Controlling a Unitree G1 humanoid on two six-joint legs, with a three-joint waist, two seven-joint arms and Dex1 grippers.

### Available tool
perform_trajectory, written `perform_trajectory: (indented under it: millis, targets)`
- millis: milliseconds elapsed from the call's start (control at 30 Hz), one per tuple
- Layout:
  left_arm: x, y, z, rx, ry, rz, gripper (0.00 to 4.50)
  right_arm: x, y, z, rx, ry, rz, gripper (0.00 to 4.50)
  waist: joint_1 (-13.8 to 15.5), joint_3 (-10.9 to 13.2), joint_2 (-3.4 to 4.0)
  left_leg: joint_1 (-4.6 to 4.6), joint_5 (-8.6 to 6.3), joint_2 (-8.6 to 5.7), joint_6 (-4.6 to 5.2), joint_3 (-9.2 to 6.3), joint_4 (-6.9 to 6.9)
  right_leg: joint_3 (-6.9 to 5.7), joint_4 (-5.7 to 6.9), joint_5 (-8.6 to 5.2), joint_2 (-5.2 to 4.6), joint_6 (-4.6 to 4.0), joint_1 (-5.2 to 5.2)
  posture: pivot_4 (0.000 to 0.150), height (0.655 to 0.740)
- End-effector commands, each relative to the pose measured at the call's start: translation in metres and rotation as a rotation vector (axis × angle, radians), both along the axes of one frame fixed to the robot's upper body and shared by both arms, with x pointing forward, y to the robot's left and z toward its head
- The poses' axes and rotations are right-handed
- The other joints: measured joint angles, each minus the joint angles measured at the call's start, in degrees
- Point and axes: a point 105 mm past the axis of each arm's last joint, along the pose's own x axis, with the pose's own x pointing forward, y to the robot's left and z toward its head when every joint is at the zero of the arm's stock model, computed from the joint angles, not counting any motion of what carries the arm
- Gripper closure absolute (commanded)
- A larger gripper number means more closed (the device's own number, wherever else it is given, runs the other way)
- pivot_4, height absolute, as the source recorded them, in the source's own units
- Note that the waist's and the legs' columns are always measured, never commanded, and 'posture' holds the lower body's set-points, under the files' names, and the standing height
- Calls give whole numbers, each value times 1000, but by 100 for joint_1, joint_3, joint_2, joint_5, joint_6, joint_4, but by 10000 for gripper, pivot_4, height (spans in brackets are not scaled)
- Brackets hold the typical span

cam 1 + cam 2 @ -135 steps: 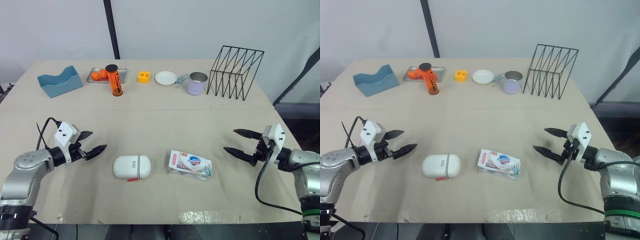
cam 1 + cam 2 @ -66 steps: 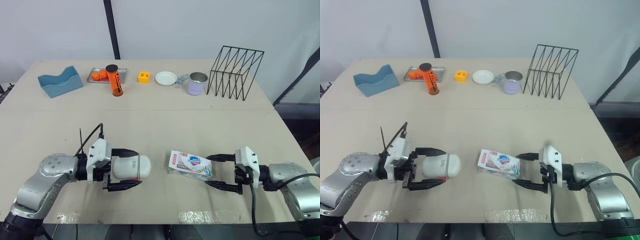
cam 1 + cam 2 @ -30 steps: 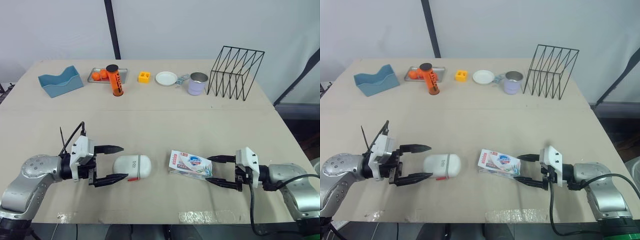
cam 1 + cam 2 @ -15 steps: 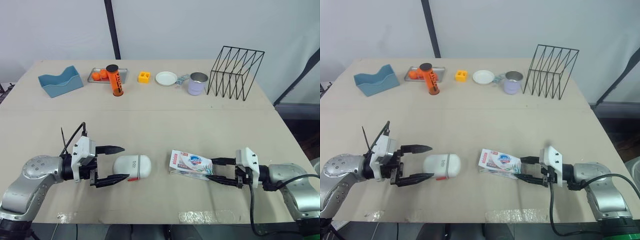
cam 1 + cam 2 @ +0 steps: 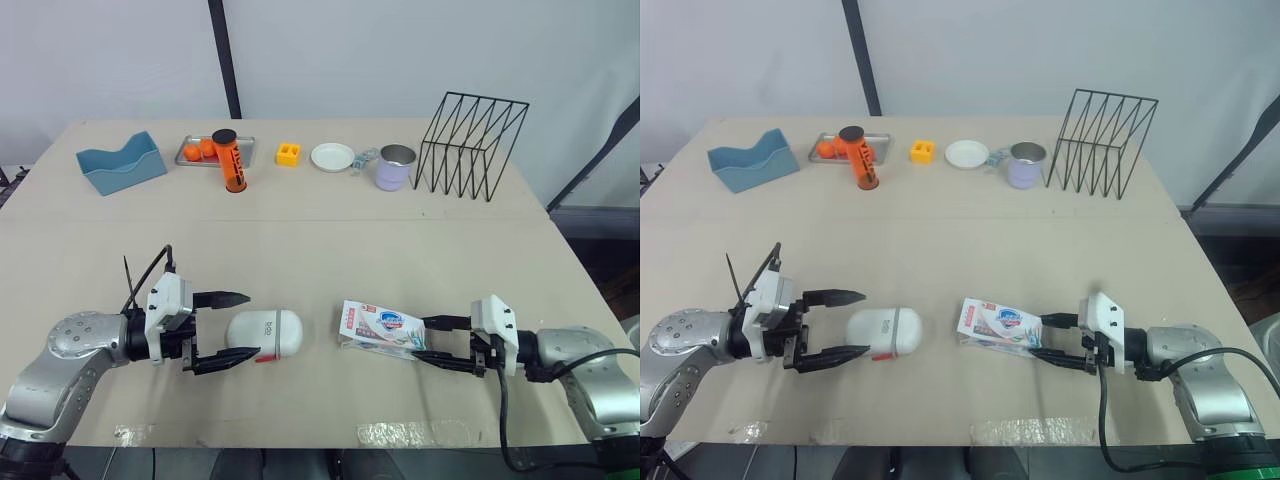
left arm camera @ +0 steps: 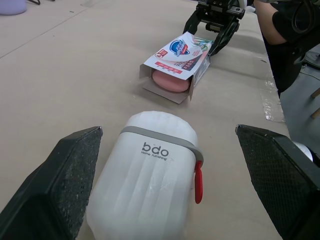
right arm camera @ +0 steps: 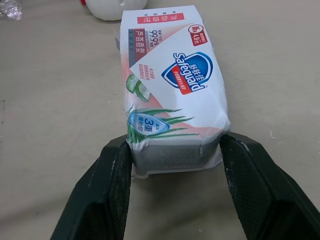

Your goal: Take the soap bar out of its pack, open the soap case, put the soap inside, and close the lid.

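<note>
The white oval soap case (image 5: 264,333) lies shut on the table, its red clasp toward the front edge. My left gripper (image 5: 252,325) is open, and its fingers straddle the case's left end without touching it. To the right lies the soap pack (image 5: 380,328), a white and pink carton. Its open end faces the case, and the pink soap bar (image 6: 171,81) shows inside. My right gripper (image 7: 177,155) is shut on the pack's far end, one finger pressed against each side.
Along the back of the table stand a blue holder (image 5: 120,163), a tray of oranges (image 5: 200,150), an orange bottle (image 5: 231,162), a yellow block (image 5: 288,154), a white plate (image 5: 331,156), a lavender cup (image 5: 395,167) and a black wire rack (image 5: 470,145).
My right gripper moved in from the right edge and shut on the pack's end. My left gripper reached around the case, then drew back to its left end, still open.
</note>
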Motion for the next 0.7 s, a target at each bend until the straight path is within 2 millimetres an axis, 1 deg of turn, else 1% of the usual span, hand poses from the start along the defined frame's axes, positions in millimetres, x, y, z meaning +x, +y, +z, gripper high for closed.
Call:
perform_trajectory:
  millis: [33,633,667,700]
  targets:
    - [-3,-3,7,-10,-31,-16,0,1,2,6,-6,-34,12,17387,0,0,0,0,0,0,0,0,0,0,0,0,0,0,0,1500,7400]
    - [-3,-5,6,-11,-33,-22,0,2,0,4,-3,-40,6,17387,0,0,0,0,0,0,0,0,0,0,0,0,0,0,0,1500,7400]
    - [-3,-5,6,-11,-33,-21,0,2,0,4,-2,-40,7,20067,0,0,0,0,0,0,0,0,0,0,0,0,0,0,0,1500,7400]
    - [-3,-5,6,-11,-32,-21,0,2,0,3,-2,-40,7,21708,0,0,0,0,0,0,0,0,0,0,0,0,0,0,0,1500,7400]
